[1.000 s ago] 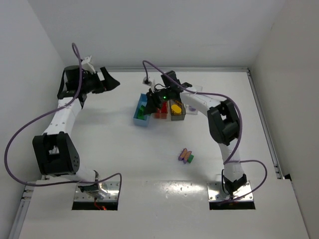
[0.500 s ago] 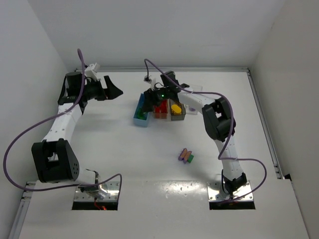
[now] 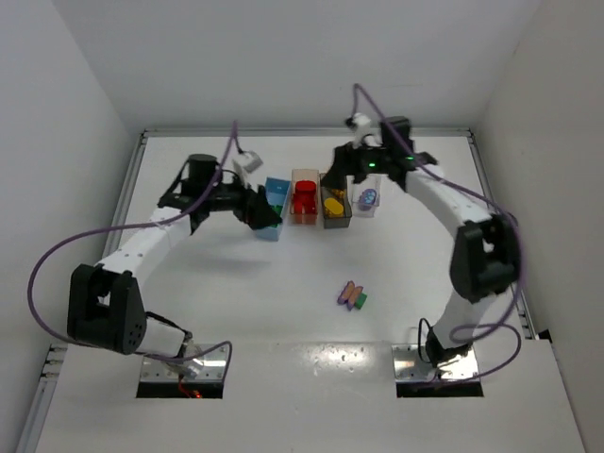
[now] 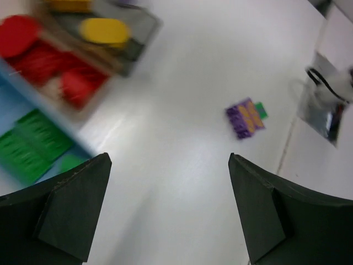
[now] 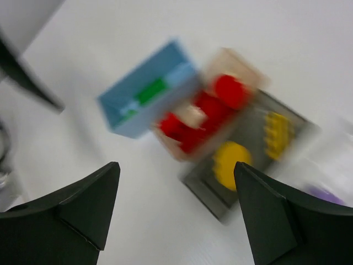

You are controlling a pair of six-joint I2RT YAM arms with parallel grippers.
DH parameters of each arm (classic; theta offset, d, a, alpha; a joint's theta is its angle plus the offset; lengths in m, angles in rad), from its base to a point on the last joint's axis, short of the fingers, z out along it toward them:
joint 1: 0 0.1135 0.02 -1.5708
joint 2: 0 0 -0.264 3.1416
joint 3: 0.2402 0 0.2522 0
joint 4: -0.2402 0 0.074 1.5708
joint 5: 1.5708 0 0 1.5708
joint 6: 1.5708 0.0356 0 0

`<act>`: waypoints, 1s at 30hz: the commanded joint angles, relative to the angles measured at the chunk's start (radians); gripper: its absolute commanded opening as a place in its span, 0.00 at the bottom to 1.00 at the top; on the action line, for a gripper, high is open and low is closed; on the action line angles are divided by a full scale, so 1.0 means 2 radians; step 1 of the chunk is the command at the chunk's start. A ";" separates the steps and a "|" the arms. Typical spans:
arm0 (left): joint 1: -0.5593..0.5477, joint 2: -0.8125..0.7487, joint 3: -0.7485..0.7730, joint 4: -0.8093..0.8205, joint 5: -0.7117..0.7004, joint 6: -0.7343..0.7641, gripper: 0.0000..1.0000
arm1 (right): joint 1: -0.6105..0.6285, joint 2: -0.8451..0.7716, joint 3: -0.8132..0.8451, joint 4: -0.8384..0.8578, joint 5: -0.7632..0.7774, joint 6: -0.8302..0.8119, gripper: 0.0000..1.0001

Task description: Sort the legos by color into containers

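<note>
Look at the row at upper centre of the overhead view. The blue bin (image 3: 279,189) holds green legos (image 4: 30,146), the pale orange bin (image 3: 304,173) holds red legos (image 3: 304,198), the dark grey bin (image 3: 336,223) holds yellow legos (image 3: 332,202), and the clear bin (image 3: 360,209) holds a purple lego (image 3: 368,197). A striped stack (image 3: 352,295) lies loose on the table (image 3: 236,283), lower centre, well apart from the bins.

A second ago your left claw (image 3: 261,213) sat far off at upper left. It is now just beside the blue bin's lower-left corner, jaws spread wide and holding nothing. Your right claw (image 3: 340,177) was closed over the blue and orange bins. It has since pulled back above the grey bin, and its jaws are apart and empty. The striped stack has not moved.

The left claw hides part of the blue bin from above. The right wrist view is smeared, so brick shapes there are unclear, and its right edge cuts off the clear bin.
</note>
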 commanded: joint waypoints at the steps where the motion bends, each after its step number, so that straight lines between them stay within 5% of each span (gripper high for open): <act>1: -0.097 0.027 0.033 -0.081 0.018 0.163 0.94 | -0.071 -0.092 -0.066 -0.048 0.052 -0.051 0.84; 6: -0.210 0.140 0.112 -0.193 -0.017 0.315 0.97 | -0.158 -0.203 -0.161 -0.101 0.087 -0.114 0.84; 16: -0.352 0.288 0.214 -0.208 -0.077 0.470 0.98 | -0.282 -0.342 -0.250 -0.173 0.083 -0.128 0.86; 30: -0.383 0.328 0.218 -0.175 -0.084 0.504 0.98 | -0.335 -0.396 -0.250 -0.237 0.063 -0.133 0.87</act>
